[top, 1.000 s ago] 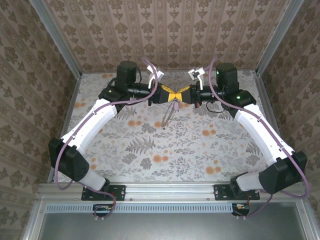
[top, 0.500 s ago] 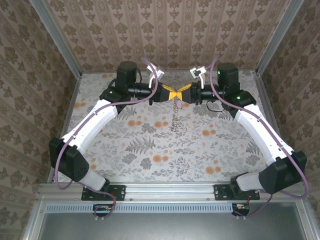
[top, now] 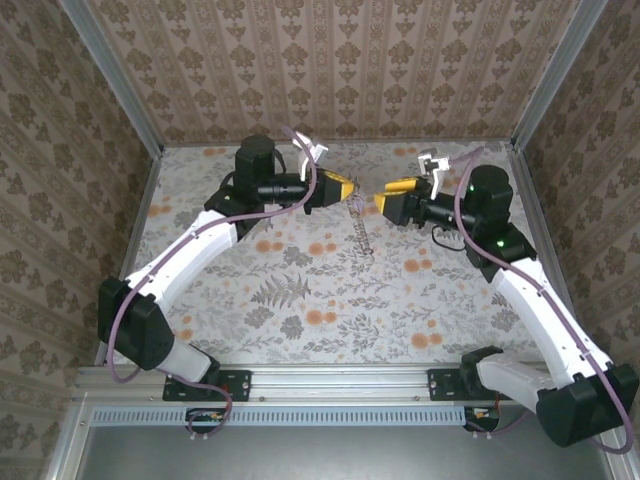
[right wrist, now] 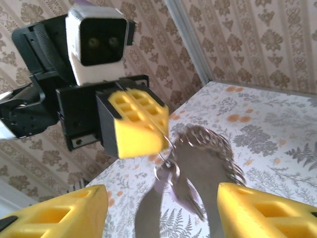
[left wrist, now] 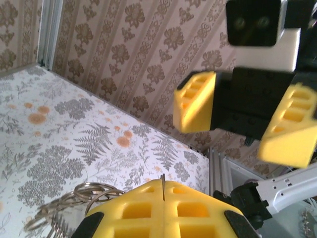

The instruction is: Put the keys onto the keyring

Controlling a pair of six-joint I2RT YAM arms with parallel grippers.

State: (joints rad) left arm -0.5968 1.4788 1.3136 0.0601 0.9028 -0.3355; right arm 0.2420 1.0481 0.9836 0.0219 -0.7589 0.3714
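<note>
1. The left arm's yellow-padded gripper [top: 346, 190] is up above the far middle of the floral-patterned tabletop [top: 300, 290]. Its two pads are pressed flat together.
2. They are clenched on a thin metal keyring. A coiled metal chain dangles from it toward the table, and I can't tell whether its lower end touches the surface.
3. In the left wrist view, a thin sliver of metal pokes up from the seam between the closed pads of the left gripper [left wrist: 163, 191]. Blurred coils of the chain [left wrist: 69, 201] hang to the lower left.
4. The right arm's yellow-padded gripper [top: 383, 201] faces the left one from just beside it, with a small gap between them. Its fingers are spread wide and grasp nothing.
5. The right wrist view has its own pads far apart at the bottom corners [right wrist: 163, 218]. Ahead, the left gripper [right wrist: 141, 130] has a small metal ring [right wrist: 166, 171] hanging under it.
6. A purplish blur [right wrist: 179, 194] just below that ring could be the small key, but it is too smeared to tell.
</note>
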